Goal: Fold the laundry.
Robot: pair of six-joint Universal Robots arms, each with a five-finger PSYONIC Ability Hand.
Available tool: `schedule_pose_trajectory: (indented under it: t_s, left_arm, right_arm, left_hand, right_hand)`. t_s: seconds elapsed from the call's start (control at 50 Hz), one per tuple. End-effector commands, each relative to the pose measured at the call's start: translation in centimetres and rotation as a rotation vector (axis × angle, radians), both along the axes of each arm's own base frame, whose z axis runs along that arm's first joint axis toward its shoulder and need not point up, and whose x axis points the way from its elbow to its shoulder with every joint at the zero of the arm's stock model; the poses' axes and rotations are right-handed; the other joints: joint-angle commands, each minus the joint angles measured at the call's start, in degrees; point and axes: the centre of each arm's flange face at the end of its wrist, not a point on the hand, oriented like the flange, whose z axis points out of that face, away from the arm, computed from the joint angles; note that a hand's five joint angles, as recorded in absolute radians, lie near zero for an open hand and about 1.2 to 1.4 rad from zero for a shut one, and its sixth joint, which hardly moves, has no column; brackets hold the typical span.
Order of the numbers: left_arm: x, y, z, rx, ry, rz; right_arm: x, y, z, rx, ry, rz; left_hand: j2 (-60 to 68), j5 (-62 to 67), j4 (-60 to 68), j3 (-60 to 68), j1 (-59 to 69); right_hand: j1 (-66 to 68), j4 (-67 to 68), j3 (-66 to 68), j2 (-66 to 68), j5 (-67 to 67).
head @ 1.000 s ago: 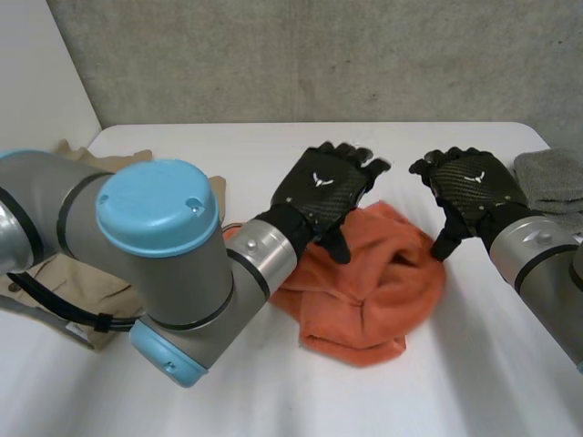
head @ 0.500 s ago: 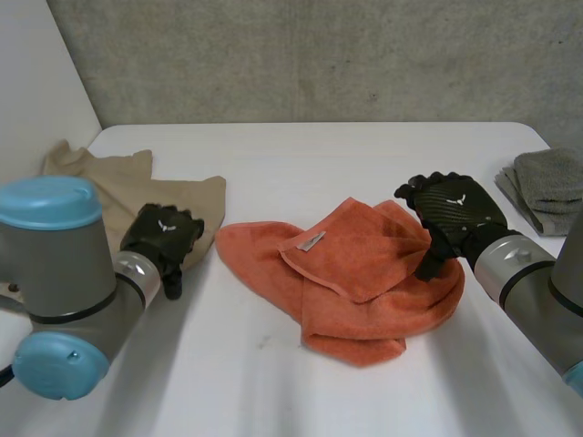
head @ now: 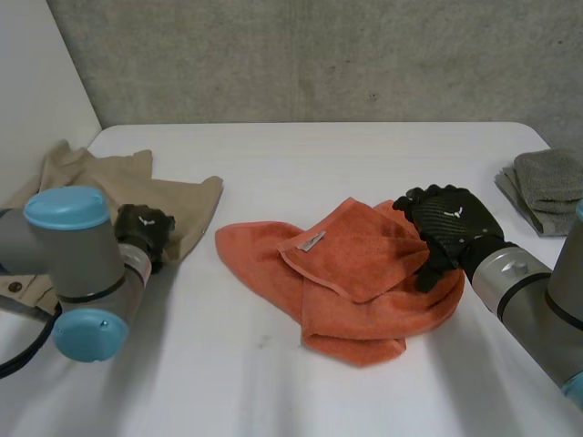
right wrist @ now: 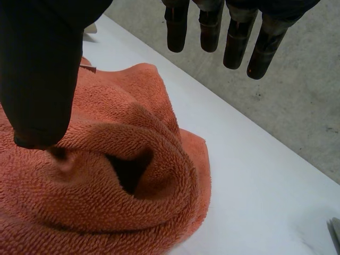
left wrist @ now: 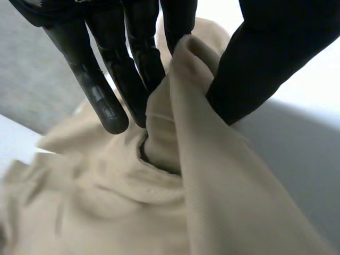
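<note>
Reading the table [head: 310, 155] in the head view as a clock face, the orange towel [head: 364, 282] lies crumpled and half doubled at the centre. The beige garment [head: 109, 187] is spread at 9 o'clock, and a folded grey towel [head: 547, 182] sits at 3 o'clock. The left hand [head: 141, 232] is on the garment's 4 o'clock side, fingers and thumb closed in a pinch on a raised ridge of the cloth. The right hand [head: 448, 223] is at the orange towel's 3 o'clock edge, fingers straight and well apart from the thumb, gripping nothing.

The pinch looks shallow, taking just one fold. A pull could let the cloth slip free, or drag the garment along in a bunch instead of opening it. The right thumb sits over a rolled lip of terry, so closing there may catch two layers at once and set a crooked fold.

The left wrist view settles the pinch, which the head view hides behind the back of the hand and the arm. The right wrist view shows the dark hollow under the towel's rolled edge and the wide gap between thumb and fingers. The head view, in turn, gives the layout of all three cloths
</note>
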Motion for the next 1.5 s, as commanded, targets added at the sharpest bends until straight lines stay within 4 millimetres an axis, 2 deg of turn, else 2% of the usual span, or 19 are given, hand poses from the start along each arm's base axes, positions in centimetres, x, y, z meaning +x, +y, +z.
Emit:
schedule_pose_trajectory:
  t_s: [0.02, 0.18, 0.36, 0.44, 0.54, 0.56, 0.6, 0.66, 0.68, 0.74, 0.82, 0.9, 1.0, 1.1, 1.14, 1.24, 1.3, 1.38, 1.5]
  left_arm:
    - [1.4, -2.6, 1.1, -0.152, -0.081, 0.048]
    - [6.4, -6.6, 3.1, -0.276, -0.261, 0.184]
    - [12.8, -9.5, 9.9, -0.488, -0.326, 0.38]
    - [13.6, -9.5, 11.6, -0.546, -0.324, 0.409]
    - [13.5, -9.3, 10.9, -0.52, -0.351, 0.402]
    - [13.5, -9.3, 10.8, -0.517, -0.357, 0.4]
    - [13.5, -9.4, 9.7, -0.483, -0.387, 0.393]
    - [13.3, -9.5, 8.1, -0.443, -0.414, 0.382]
    - [13.1, -9.4, 7.2, -0.416, -0.43, 0.368]
    - [12.6, -9.0, 6.8, -0.393, -0.43, 0.351]
    - [10.8, -7.9, 6.3, -0.355, -0.42, 0.298]
    - [8.5, -6.4, 7.4, -0.352, -0.372, 0.24]
    - [4.7, -3.5, 9.8, -0.358, -0.224, 0.146]
    - [0.4, 0.1, 10.1, -0.296, -0.084, -0.007]
    - [-2.2, 2.2, 9.4, -0.237, -0.014, -0.119]
    - [-6.2, 6.3, 8.1, -0.11, 0.101, -0.322]
    - [-8.4, 8.0, 5.6, -0.02, 0.133, -0.435]
    - [-11.4, 9.9, 3.3, 0.033, 0.148, -0.579]
    - [-14.3, 10.7, 0.6, 0.067, 0.139, -0.691]
  right_arm:
    - [0.0, 0.1, -0.1, -0.003, 0.016, 0.002]
    - [-0.1, 0.1, -0.1, -0.006, 0.022, 0.004]
    - [0.0, 0.1, -0.1, -0.008, 0.022, 0.007]
    - [0.0, 0.2, -0.1, -0.008, 0.022, 0.009]
    - [0.0, 0.2, -0.1, -0.007, 0.02, 0.008]
    - [0.0, 0.2, -0.1, -0.007, 0.02, 0.008]
    - [0.0, 0.2, -0.1, -0.005, 0.021, 0.008]
    - [0.0, 0.1, -0.1, -0.007, 0.02, 0.007]
    - [-0.1, 0.1, -0.1, -0.006, 0.022, 0.004]
    - [-0.1, 0.1, -0.1, -0.006, 0.022, 0.002]
    - [-0.2, -0.2, 0.0, -0.011, 0.019, -0.004]
    - [-0.3, -0.4, 0.4, -0.02, 0.014, -0.011]
    - [-0.4, -0.5, 1.0, -0.036, 0.009, -0.014]
    - [-0.3, -0.6, 2.0, -0.063, 0.004, -0.014]
    - [-0.3, -0.6, 2.3, -0.06, 0.012, -0.01]
    - [-0.4, 0.0, 2.6, -0.008, 0.079, 0.028]
    - [-0.3, 0.6, 2.3, 0.038, 0.123, 0.06]
    - [-0.5, 0.7, 2.0, 0.047, 0.159, 0.057]
    - [-1.1, 0.8, 1.3, 0.072, 0.181, 0.046]
  left_hand:
    - [13.5, 15.3, 13.3, 15.1, 15.7]
    - [13.5, 15.3, 13.3, 15.1, 15.7]
    - [13.5, 15.3, 13.3, 15.1, 15.7]
    - [13.5, 15.3, 13.3, 15.1, 15.7]
    - [13.5, 15.3, 13.3, 15.1, 15.7]
    - [9.2, 11.0, 9.0, 10.8, 11.4]
    - [-17.9, -16.2, -18.1, -16.3, -15.8]
    - [-40.2, -38.5, -40.4, -38.6, -38.1]
    - [-55.5, -53.7, -55.6, -53.9, -53.3]
    - [-56.5, -54.7, -56.7, -54.9, -54.3]
    - [-56.5, -54.7, -56.7, -54.9, -54.3]
    - [-56.5, -54.7, -56.7, -54.9, -54.3]
    - [-56.4, -54.7, -56.6, -54.8, -54.3]
    - [-56.3, -54.5, -56.5, -54.7, -54.1]
    - [-56.3, -54.5, -56.5, -54.7, -54.1]
    - [-55.9, -54.2, -56.1, -54.3, -53.8]
    - [-55.6, -53.8, -55.8, -54.0, -53.4]
    - [-54.8, -53.0, -55.0, -53.2, -52.6]
    - [-52.7, -51.0, -52.9, -51.1, -50.6]
  right_hand:
    - [-1.5, -3.3, -2.3, -2.6, -3.1]
    - [-1.5, -3.3, -2.3, -2.6, -3.1]
    - [-1.5, -3.3, -2.3, -2.6, -3.1]
    - [-1.5, -3.3, -2.3, -2.6, -3.1]
    - [-1.5, -3.3, -2.3, -2.6, -3.1]
    - [-1.5, -3.3, -2.3, -2.6, -3.1]
    - [-1.5, -3.3, -2.3, -2.6, -3.1]
    - [-1.5, -3.3, -2.3, -2.6, -3.1]
    - [-1.5, -3.3, -2.3, -2.6, -3.1]
    - [-1.5, -3.3, -2.3, -2.6, -3.1]
    - [-1.5, -3.3, -2.3, -2.6, -3.1]
    - [-1.5, -3.3, -2.3, -2.6, -3.1]
    - [-1.5, -3.3, -2.3, -2.6, -3.1]
    - [-1.5, -3.3, -2.3, -2.6, -3.1]
    - [-1.5, -3.3, -2.3, -2.6, -3.1]
    - [-1.5, -3.3, -2.3, -2.6, -3.1]
    - [-1.5, -3.3, -2.3, -2.6, -3.1]
    - [-1.5, -3.3, -2.3, -2.6, -3.1]
    - [-1.5, -3.3, -2.3, -2.6, -3.1]
